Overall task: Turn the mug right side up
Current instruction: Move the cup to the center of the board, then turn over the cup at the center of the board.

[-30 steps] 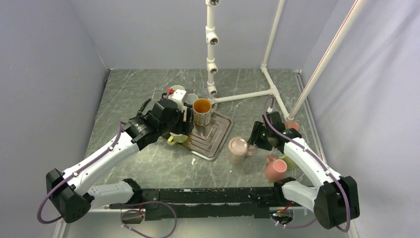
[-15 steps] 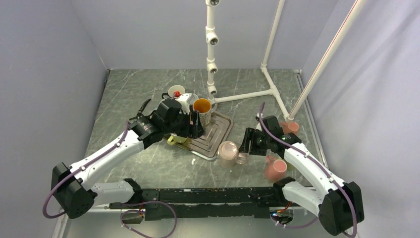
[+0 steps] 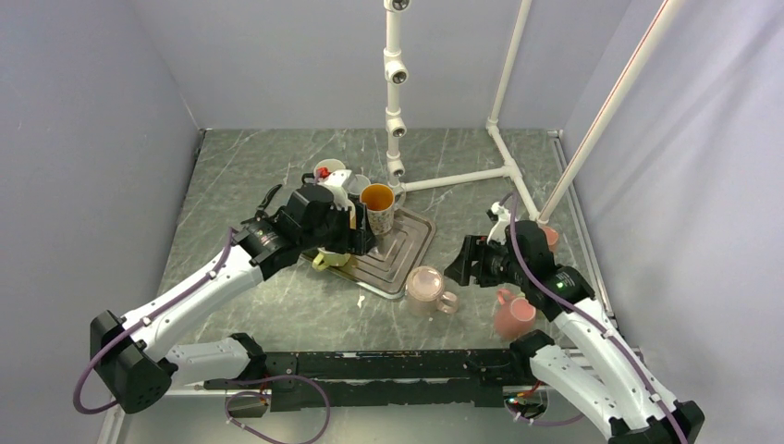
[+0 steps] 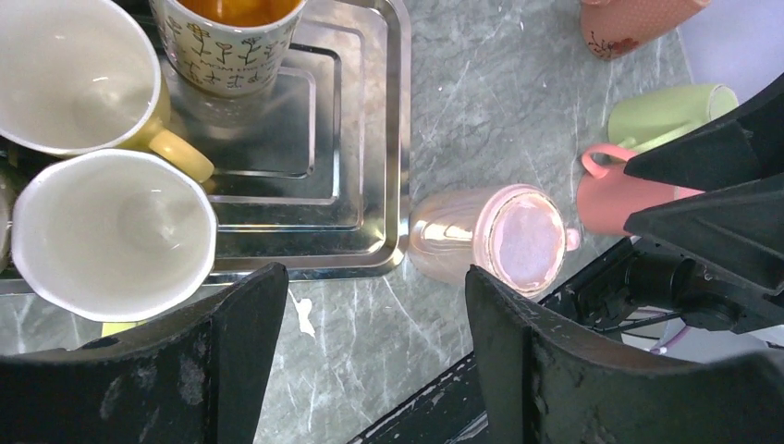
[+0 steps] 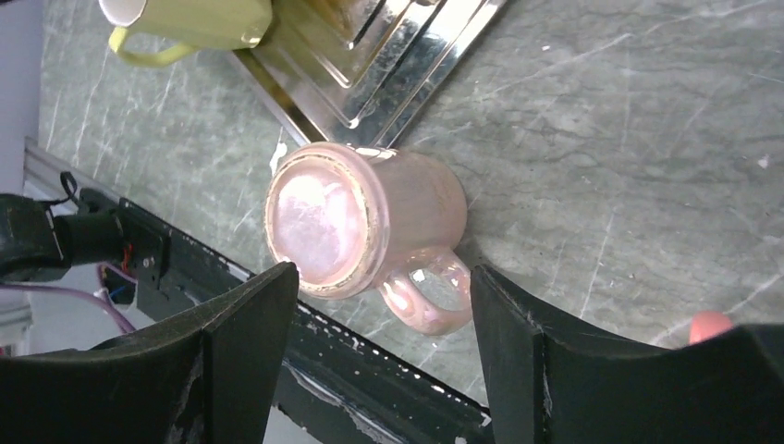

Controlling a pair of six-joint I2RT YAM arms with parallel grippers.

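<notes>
The glossy pink mug [image 3: 426, 287] stands on the table at the front right corner of the metal tray [image 3: 411, 242], its closed base facing up and its handle toward the right arm. It also shows in the right wrist view [image 5: 365, 227] and the left wrist view [image 4: 490, 236]. My right gripper [image 3: 465, 265] is open and empty just right of the mug; in its own view [image 5: 381, 277] the fingers stand apart above the mug without touching it. My left gripper [image 3: 356, 242] hovers open and empty over the tray's left edge [image 4: 374, 273].
A floral mug with an orange inside [image 3: 377, 208] stands on the tray. Two white cups [image 4: 111, 231] and a yellow-green mug [image 5: 199, 18] crowd the tray's left side. A pink mug [image 3: 513, 314], a green mug [image 4: 670, 111] and a white pipe frame [image 3: 396, 92] stand to the right and behind.
My right gripper opened wider and rose above the pink mug, which shifted slightly left by the tray. My left gripper shifted slightly over the tray.
</notes>
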